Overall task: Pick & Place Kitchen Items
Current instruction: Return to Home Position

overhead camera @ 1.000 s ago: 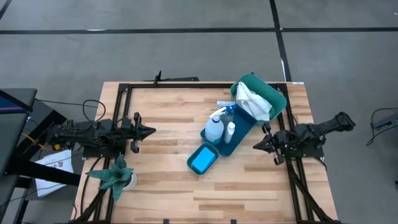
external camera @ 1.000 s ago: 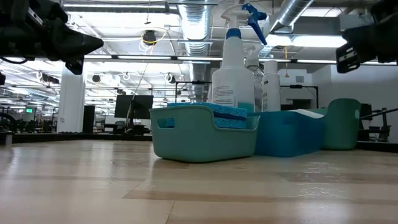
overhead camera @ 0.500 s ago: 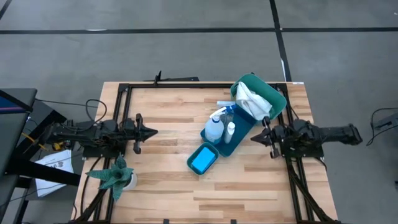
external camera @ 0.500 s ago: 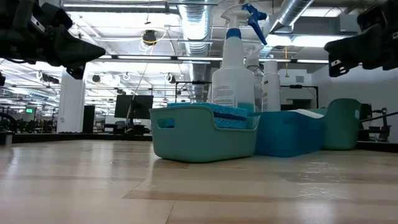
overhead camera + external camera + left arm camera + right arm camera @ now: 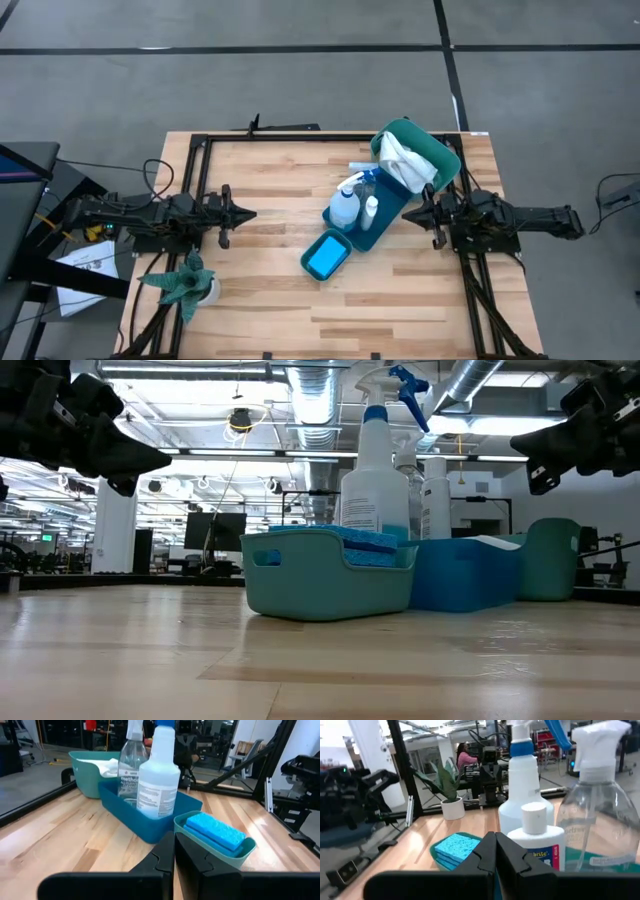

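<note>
A small teal bin (image 5: pixel 326 257) holds a blue sponge (image 5: pixel 215 831). Behind it a blue bin (image 5: pixel 385 203) carries a blue-triggered spray bottle (image 5: pixel 343 206), a small white bottle (image 5: pixel 371 212) and a clear bottle (image 5: pixel 600 815). A larger teal bin (image 5: pixel 442 153) at the far right holds a white cloth (image 5: pixel 408 160). My left gripper (image 5: pixel 250 213) is shut and level over the table's left part, pointing at the bins. My right gripper (image 5: pixel 406 215) is shut and level just right of the blue bin, pointing at it. Neither holds anything.
A green spiky plant in a white pot (image 5: pixel 185 283) stands at the near left, beside the left arm. Bare wooden table lies between my left gripper and the bins and along the near edge (image 5: pixel 330 320). A black frame (image 5: pixel 300 136) borders the table.
My right arm has swung about its base, so its gripper has moved toward the table's far edge and now points straight at the blue bin. My left gripper's tip has dipped a little. Both stay shut. The bins and bottles have not moved.
</note>
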